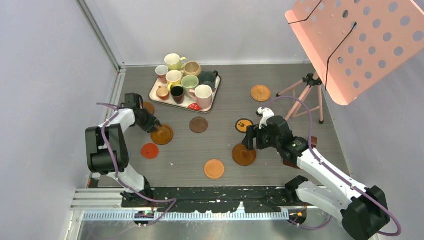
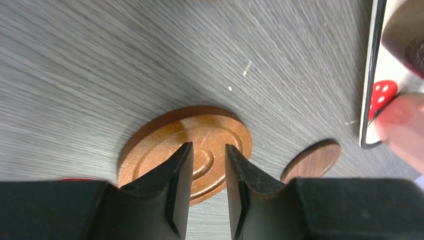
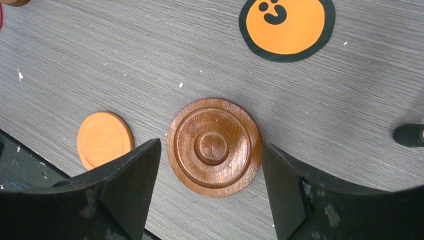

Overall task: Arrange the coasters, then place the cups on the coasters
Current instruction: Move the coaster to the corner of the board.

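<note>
Wooden coaster [image 3: 214, 146], right gripper [image 3: 210, 145] spread above

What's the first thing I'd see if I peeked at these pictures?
Probably the bunch of colourful cups crowded on the strawberry tray at the back of the table, and the big pink board full of holes at the top right. Nearer, the left gripper hangs over the left wooden coaster, the right gripper over the right wooden coaster.

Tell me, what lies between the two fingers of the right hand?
A brown ringed wooden coaster lies flat there, ungripped; the right wrist view shows it.
</note>
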Controlling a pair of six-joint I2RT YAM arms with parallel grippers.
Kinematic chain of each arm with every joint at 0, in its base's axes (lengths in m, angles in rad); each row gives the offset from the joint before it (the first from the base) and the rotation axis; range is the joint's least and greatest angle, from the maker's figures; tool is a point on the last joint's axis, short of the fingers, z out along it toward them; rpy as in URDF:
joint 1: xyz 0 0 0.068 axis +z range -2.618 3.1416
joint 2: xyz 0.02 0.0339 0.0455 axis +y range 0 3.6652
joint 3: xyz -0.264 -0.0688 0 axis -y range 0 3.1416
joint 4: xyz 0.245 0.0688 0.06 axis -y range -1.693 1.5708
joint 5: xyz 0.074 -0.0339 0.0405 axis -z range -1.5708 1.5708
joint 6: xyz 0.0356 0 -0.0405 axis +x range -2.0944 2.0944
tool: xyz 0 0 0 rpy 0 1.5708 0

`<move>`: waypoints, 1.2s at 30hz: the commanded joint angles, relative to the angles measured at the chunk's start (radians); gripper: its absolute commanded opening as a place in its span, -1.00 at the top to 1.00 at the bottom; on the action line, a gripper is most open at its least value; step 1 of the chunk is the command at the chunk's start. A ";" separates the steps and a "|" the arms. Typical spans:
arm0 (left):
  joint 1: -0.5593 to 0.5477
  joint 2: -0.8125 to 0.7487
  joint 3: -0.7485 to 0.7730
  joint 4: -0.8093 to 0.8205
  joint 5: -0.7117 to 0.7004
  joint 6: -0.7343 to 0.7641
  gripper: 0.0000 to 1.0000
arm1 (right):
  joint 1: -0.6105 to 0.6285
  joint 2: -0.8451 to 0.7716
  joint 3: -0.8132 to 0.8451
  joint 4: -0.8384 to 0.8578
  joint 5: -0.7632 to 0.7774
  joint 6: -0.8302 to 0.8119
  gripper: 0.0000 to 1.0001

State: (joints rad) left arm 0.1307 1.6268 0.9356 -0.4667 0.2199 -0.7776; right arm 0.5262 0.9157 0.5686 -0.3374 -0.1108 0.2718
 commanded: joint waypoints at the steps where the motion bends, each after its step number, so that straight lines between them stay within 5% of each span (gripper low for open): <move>1: 0.040 0.016 0.064 -0.076 -0.091 0.024 0.37 | 0.004 -0.023 0.038 0.035 -0.002 0.006 -0.60; 17: 0.105 -0.038 0.057 -0.049 0.009 0.021 0.42 | 0.003 -0.020 0.048 0.027 0.006 -0.005 -0.60; 22: 0.047 -0.078 -0.015 -0.008 0.065 -0.011 0.60 | 0.004 -0.014 0.050 0.028 0.006 -0.007 -0.60; 27: 0.018 -0.057 -0.072 0.067 0.122 -0.053 1.00 | 0.004 -0.018 0.051 0.024 0.007 -0.008 -0.60; 36: 0.016 -0.017 -0.004 -0.047 -0.006 -0.063 1.00 | 0.004 -0.034 0.049 0.019 0.009 -0.004 -0.60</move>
State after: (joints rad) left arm 0.1444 1.6070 0.8654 -0.4641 0.2909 -0.8333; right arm 0.5262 0.9073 0.5755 -0.3378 -0.1101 0.2710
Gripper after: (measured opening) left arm 0.009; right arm 0.802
